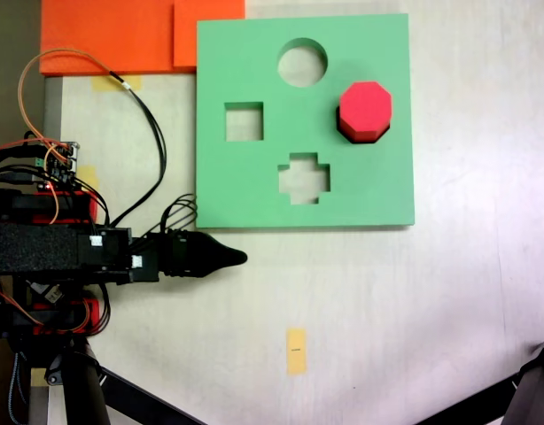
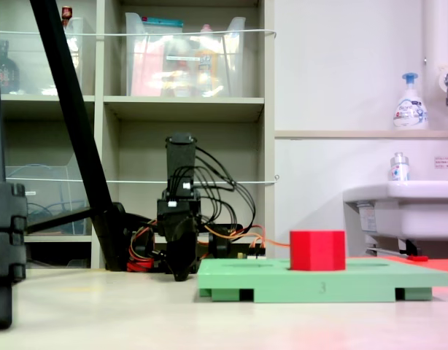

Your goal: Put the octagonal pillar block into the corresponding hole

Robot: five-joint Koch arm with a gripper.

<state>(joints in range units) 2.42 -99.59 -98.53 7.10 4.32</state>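
On the counter (image 1: pixel 431 310), the green board (image 1: pixel 254 195) carries the octagonal pillar block (image 1: pixel 365 111), which seems seated in the corresponding hole (image 1: pixel 345 133) yet stands proud. The tool (image 1: pixel 237 258) lies beside the board, empty; its opening cannot be told.

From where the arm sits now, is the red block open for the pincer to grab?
Probably yes. The red block stands proud of the green board, seated at its hole, with nothing beside or above it. The pincer lies off the board's near edge, with bare table between.
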